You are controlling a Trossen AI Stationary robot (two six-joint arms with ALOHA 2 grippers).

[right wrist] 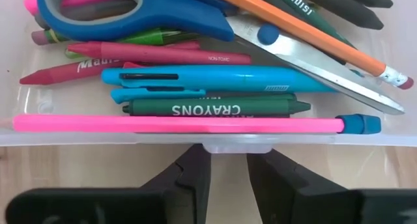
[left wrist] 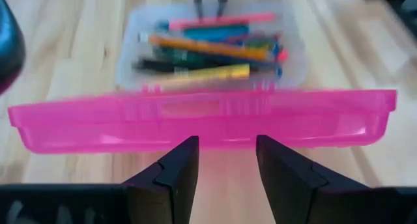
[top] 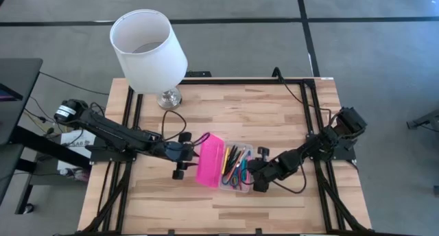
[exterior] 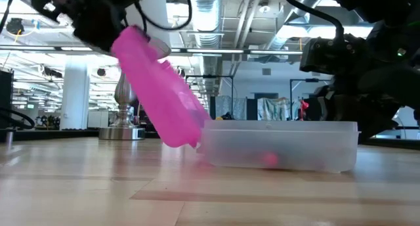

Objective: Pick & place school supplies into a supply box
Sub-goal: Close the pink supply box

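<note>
A: While the supplies already lie inside the supply box (top: 236,169), which step would you say is in hand?

B: I judge it is the closing. The box sits near the middle of the tabletop (top: 274,112), a little toward its front edge. Its pink lid (top: 209,160) stands tilted up on the left-arm side, hinged to the clear base (exterior: 279,146).

A: What is each claw doing?

B: The left claw (left wrist: 225,160) is at the lid's outer long edge. Its wrist view shows the two fingers parted with a gap, right up against the pink rim; whether they actually pinch it I cannot tell. The right claw (right wrist: 228,168) is at the opposite long wall of the base, fingers slightly parted and seemingly gripping it, just beside a small catch on the rim.

A: What is in the box?

B: Blue-handled scissors (right wrist: 169,12), a pink pencil with a blue eraser (right wrist: 176,124), a light blue pen (right wrist: 215,77), a green crayon (right wrist: 208,108), a dark red crayon (right wrist: 130,58), an orange pencil (right wrist: 306,28), and dark markers behind. All lie flat below the rim.

A: Anything else on the tabletop?

B: A lamp with a white shade (top: 147,51) near the far left corner, well apart from the box.

A: What does the next move call for?

B: Probably swinging the lid over and down while the base is steadied, so it does not slide, then pressing near the catch.
</note>
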